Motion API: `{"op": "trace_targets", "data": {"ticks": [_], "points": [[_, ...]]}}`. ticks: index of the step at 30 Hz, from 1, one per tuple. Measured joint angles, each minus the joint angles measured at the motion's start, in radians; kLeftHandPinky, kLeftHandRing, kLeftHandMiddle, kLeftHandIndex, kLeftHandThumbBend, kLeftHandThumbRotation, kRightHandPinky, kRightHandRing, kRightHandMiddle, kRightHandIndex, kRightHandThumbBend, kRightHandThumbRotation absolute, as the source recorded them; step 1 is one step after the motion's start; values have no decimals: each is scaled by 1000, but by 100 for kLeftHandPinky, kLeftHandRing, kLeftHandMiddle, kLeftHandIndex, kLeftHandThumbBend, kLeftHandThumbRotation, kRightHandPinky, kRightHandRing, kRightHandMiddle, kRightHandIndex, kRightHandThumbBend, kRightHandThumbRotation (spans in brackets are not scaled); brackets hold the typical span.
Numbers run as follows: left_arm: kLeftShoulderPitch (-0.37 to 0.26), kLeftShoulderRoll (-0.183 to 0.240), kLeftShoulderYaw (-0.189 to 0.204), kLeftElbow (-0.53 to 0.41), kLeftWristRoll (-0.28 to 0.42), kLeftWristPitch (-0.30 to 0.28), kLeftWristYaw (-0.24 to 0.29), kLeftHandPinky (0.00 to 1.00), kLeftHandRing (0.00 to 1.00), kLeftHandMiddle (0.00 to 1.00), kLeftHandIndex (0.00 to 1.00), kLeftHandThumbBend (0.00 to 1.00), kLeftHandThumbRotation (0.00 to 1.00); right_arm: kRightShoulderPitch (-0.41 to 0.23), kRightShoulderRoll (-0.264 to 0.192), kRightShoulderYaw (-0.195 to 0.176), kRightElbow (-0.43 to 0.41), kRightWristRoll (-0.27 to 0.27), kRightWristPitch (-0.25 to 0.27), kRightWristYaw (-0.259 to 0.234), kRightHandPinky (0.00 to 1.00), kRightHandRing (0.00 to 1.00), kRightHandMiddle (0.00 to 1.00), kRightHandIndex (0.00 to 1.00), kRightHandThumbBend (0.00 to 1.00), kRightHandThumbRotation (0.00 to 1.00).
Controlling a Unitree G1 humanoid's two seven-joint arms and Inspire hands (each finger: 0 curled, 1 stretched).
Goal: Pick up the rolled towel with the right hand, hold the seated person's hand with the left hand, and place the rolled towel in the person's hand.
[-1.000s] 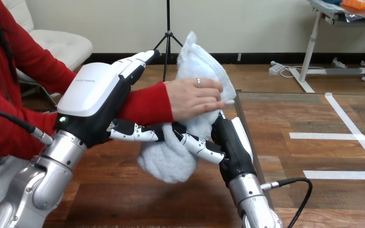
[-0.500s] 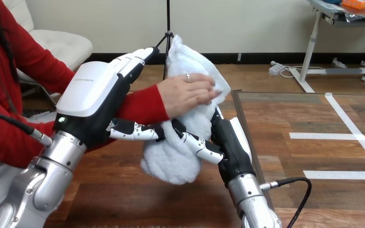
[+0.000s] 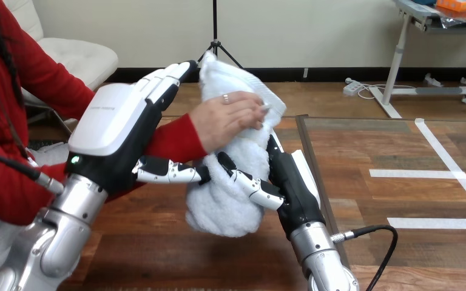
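Rolled towel (image 3: 224,206), white terry, is held steeply upright over the wooden desk (image 3: 158,254), close to the desk's right edge; its top end tips toward the desk's far left and its lower end bulges out below both hands.

Right robot hand (image 3: 292,185) comes up from the desk's near right on its silver forearm (image 3: 323,257); palm is against the towel's right side; its fingers (image 3: 252,185) are nearly straight behind the cloth at mid-height, so it is open, not gripping the rolled towel.

The person's hand (image 3: 224,118) reaches in from the desk's left side and lies on the towel's upper half; its fingers are wrapped over the towel's top right, touching the cloth just above the right robot hand's fingers; both that robot hand and the person's hand are on the towel.

Left robot hand (image 3: 112,124), white shell facing up, sits at the person's red-sleeved wrist (image 3: 173,138); its fingers (image 3: 167,79) run fairly straight along the far side of the sleeve, their tips up beside the towel's top; its thumb (image 3: 170,172) is hooked underneath the sleeve, tip touching the towel's left side; the wrist lies loosely between thumb and fingers, so this robot hand is open around the wrist.
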Motion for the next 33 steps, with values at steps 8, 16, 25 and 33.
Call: {"op": "trace_targets", "data": {"ticks": [8, 16, 25, 33], "points": [[34, -2, 6, -13, -1, -12, 8, 84, 93, 96, 98, 100, 48, 0, -11, -1, 0, 9, 0, 28, 98, 100, 100, 100, 100, 54], [75, -15, 11, -54, -5, -26, 13, 85, 94, 97, 98, 100, 51, 8, -33, -5, -1, 24, 0, 59, 100, 100, 100, 100, 100, 57], [103, -46, 11, -121, -16, -49, 20, 85, 95, 98, 98, 100, 52, 39, -55, -7, -4, 32, 0, 67, 99, 100, 100, 100, 100, 61], [121, -65, 13, -158, -20, -75, 36, 86, 95, 98, 99, 100, 54, 75, -76, -19, -19, 65, 0, 89, 98, 100, 100, 100, 100, 62]]}}
